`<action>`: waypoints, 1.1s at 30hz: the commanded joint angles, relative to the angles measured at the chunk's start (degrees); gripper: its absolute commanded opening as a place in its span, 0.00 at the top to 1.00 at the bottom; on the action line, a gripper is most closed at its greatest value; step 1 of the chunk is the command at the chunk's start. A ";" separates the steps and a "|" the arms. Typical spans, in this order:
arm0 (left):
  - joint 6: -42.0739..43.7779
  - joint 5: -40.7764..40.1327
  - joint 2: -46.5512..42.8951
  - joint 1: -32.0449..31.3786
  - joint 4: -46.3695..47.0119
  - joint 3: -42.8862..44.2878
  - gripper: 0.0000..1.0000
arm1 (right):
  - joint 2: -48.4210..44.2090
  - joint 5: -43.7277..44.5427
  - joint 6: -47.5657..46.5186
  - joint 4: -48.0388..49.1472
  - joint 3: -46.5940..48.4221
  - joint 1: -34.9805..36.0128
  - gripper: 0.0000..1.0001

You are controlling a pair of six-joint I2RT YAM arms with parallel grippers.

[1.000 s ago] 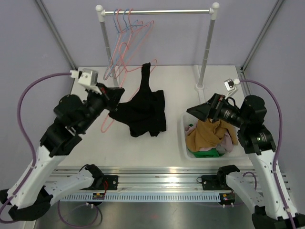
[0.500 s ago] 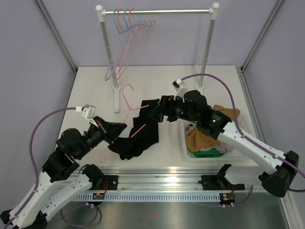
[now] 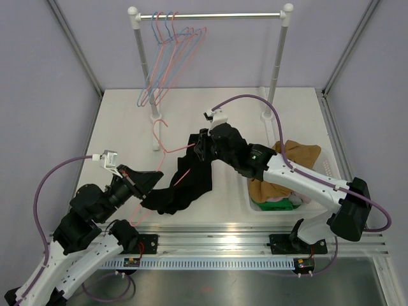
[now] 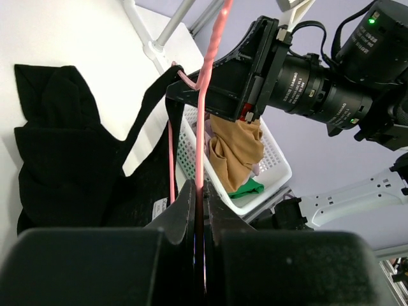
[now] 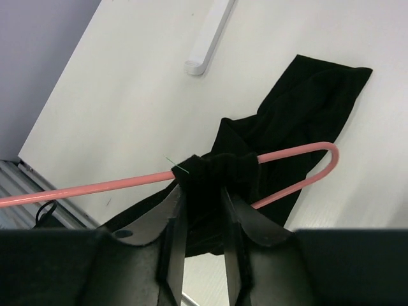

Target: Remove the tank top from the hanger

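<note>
A black tank top (image 3: 191,188) hangs stretched over the table on a pink hanger (image 3: 183,173). My left gripper (image 3: 153,180) is at its near-left end. In the left wrist view its fingers (image 4: 191,204) are shut on the pink hanger wire (image 4: 201,127), with the tank top (image 4: 70,159) draped to the left. My right gripper (image 3: 199,150) is at the garment's far end. In the right wrist view the gripper (image 5: 203,210) is shut on the bunched black strap (image 5: 217,172) where it wraps the hanger (image 5: 95,189).
A clothes rack (image 3: 210,15) at the back holds several pink and blue hangers (image 3: 167,51). Its white foot (image 3: 156,134) lies just behind the tank top. A white basket (image 3: 250,199) of mixed clothes stands to the right, partly under my right arm.
My right arm swung from above the basket to the tank top and its jaws closed on the strap. My left arm pulled the hanger toward the near left, stretching the garment.
</note>
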 commanded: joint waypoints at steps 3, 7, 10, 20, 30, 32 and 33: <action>0.01 -2.87 -1.14 -0.23 -0.66 1.94 1.00 | -0.30 4.69 -2.95 1.02 2.51 0.44 0.88; 0.80 -4.45 -1.23 -0.23 -2.59 2.56 1.00 | -0.73 5.22 -3.57 0.05 2.42 0.44 0.88; 1.41 -4.45 -1.14 -0.23 -3.91 3.00 1.00 | -1.18 5.83 -4.62 0.23 1.72 0.44 1.00; 3.26 2.66 -3.16 -0.23 -7.16 4.23 1.00 | 4.09 13.05 -8.93 -5.30 5.93 -7.28 1.00; 3.43 4.16 -7.38 -0.23 -0.77 3.09 1.00 | 0.17 -3.02 -4.99 -4.70 1.20 -11.16 1.00; 4.40 4.16 -7.21 -0.23 3.70 2.73 1.00 | -3.01 -8.89 -3.31 -1.98 -3.18 -11.16 1.00; 4.84 4.25 -7.03 -0.14 5.56 2.38 1.00 | -4.59 -10.93 -1.74 -1.10 -4.42 -11.16 1.00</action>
